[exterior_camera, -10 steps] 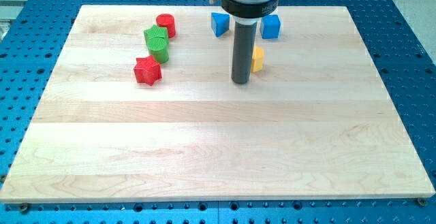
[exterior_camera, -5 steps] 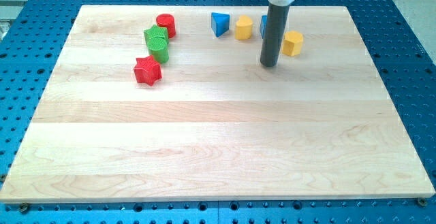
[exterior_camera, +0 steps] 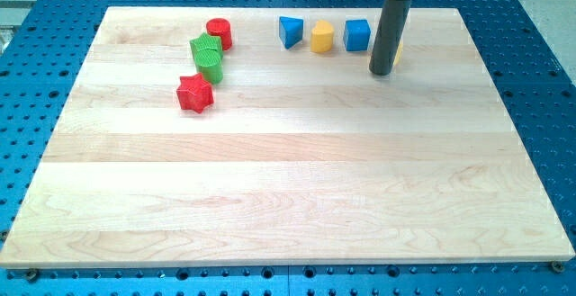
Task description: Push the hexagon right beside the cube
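My tip (exterior_camera: 383,72) sits just left of the yellow plastic hexagon (exterior_camera: 397,58), which peeks out behind the rod. The blue plastic cube (exterior_camera: 357,35) lies up-left, so the tip is on the wrong side. There's no claw, and nothing is held.

Your rod moved toward the view's right, away from the blue cube (exterior_camera: 357,35), and my tip (exterior_camera: 382,71) ended just right of and below it. The yellow hexagon (exterior_camera: 397,56) became almost entirely hidden behind the rod.
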You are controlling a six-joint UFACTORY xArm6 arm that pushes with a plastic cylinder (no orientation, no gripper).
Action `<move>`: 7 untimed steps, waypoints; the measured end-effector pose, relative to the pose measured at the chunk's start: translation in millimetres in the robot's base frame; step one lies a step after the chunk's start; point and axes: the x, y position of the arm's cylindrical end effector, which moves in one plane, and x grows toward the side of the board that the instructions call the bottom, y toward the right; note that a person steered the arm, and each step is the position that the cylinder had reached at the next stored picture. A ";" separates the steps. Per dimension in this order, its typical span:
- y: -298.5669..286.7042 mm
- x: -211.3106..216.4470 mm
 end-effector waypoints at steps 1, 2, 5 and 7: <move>0.4 -0.2; 23.4 -14.5; 77.9 -24.0; 27.3 -24.1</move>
